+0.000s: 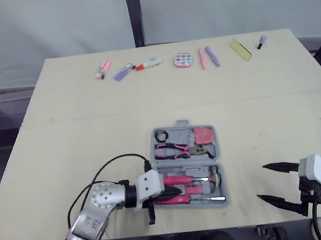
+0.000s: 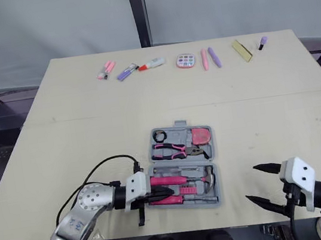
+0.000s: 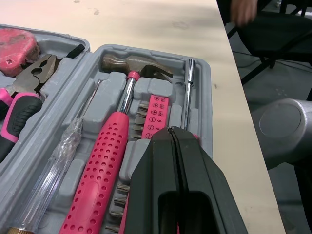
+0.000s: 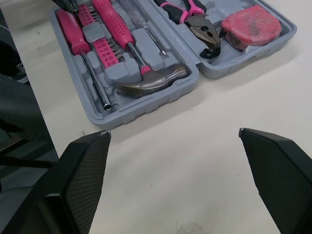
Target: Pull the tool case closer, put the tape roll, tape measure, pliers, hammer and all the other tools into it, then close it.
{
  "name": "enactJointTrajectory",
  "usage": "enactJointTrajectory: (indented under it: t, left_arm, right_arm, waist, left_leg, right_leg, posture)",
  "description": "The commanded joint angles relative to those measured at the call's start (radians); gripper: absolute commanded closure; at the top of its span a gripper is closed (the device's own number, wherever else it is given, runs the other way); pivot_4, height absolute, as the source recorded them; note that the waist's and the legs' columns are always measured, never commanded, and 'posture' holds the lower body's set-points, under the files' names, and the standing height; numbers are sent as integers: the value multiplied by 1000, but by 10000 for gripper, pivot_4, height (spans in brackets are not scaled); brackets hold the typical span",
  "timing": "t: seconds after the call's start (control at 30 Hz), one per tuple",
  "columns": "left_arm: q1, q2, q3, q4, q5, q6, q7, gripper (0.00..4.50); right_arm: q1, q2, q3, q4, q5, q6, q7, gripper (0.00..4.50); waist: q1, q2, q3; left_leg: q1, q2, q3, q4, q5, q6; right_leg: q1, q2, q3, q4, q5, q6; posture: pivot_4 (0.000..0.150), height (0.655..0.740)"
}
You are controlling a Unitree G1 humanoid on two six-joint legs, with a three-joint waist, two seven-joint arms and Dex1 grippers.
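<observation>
The left gripper (image 3: 171, 132) is held with its two fingers pressed flat together, nothing clamped between them, and its tips rest over the pink-handled screwdriver (image 4: 74, 38) in the near row of the tool case (image 4: 141, 106). That posture is judged to serve for pushing the tool down into its moulded slot rather than for carrying it. The case lies open near the front edge of the table (image 1: 86, 107), both halves flat. In the near half the hammer (image 3: 114, 156) is bedded beside a clear-handled screwdriver (image 3: 53, 170). In the far half the tape roll (image 1: 161, 135), the pliers (image 4: 195, 14) and the tape measure (image 4: 251, 25) are each seated in a recess, so packing is judged nearly finished and the closing of the lid is not yet done. To the right of the case, apart from it, the right gripper (image 1: 262, 183) is held above the table with its fingers spread wide and empty, pointed towards the case's right side, presumably kept ready for steadying or folding it.
</observation>
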Motion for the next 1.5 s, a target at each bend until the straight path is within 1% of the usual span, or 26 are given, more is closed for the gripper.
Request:
enactJointTrajectory:
  t: [0.03,0.73,1.23,1.5]
  left_arm:
    - [11,-10,-12,15,9,-29,-18,44662]
    - [-10,-45,-46,79,60,-12,-37,44662]
    - [-2,-27,-75,97,101,0,-56,44662]
    - [-18,-41,-88,131,103,24,-57,44662]
  right_arm:
    - [4,3,-40,-28,24,2,-7,0]
    - [41,14,-56,-59,18,7,-27,0]
    - [65,21,-71,-78,18,15,-31,0]
    - [74,23,-79,-85,18,19,-33,0]
  waist:
    - [0,0,0]
    - [0,0,0]
    - [0,0,0]
    - [0,2,-1]
  left_leg:
    - [0,0,0,0,0,0]
    - [0,0,0,0,0,0]
    - [1,0,0,0,0,0]
    - [1,0,0,0,0,0]
  right_leg:
    - [0,0,0,0,0,0]
    - [0,0,0,1,0,0]
    - [0,0,0,1,0,0]
    - [0,0,0,1,0,0]
  posture:
    - [1500,7134]
    - [1500,7134]
    - [1500,7134]
    - [1500,7134]
